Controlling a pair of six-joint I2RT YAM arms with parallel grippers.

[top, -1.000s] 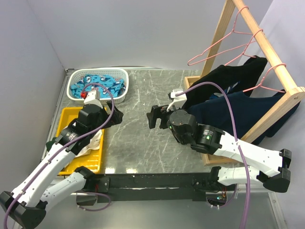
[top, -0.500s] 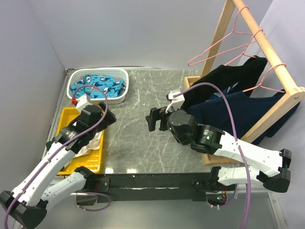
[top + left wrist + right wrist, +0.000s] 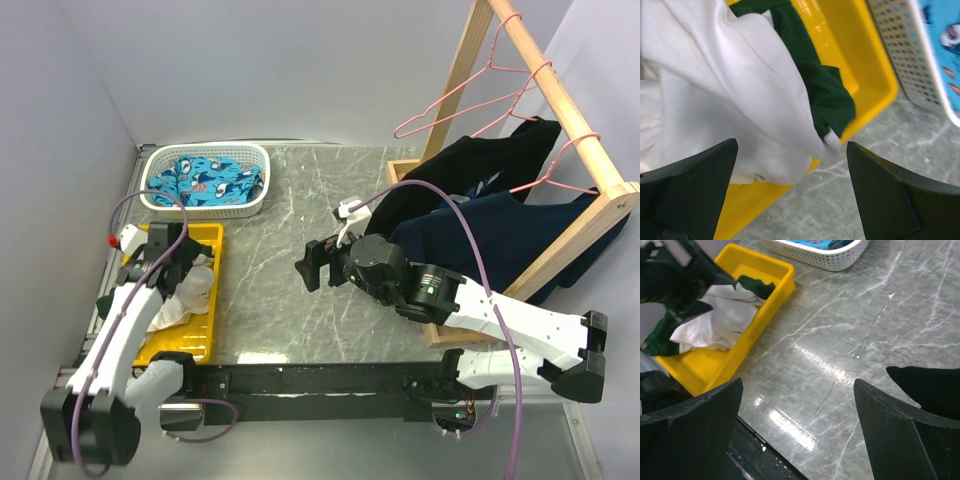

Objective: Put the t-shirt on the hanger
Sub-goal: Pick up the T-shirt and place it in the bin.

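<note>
T-shirt [image 3: 183,298] lies bunched in yellow tray [image 3: 183,341] at table's [image 3: 275,300] L edge, off-white w/ green folds showing. Hanger [image 3: 462,104] hangs bare on wooden rack [image 3: 562,104] far R, well apart from shirt. L arm is folded back over the tray; left gripper [image 3: 185,262] points down just above the cloth, jaws wide, nothing held; contact w/ fabric can't be told. R arm reaches over mid-table, right gripper [image 3: 308,268] facing the tray, jaws fully wide, empty. White basket [image 3: 205,206] w/ blue cloth [image 3: 205,176] sits behind the tray.
</note>
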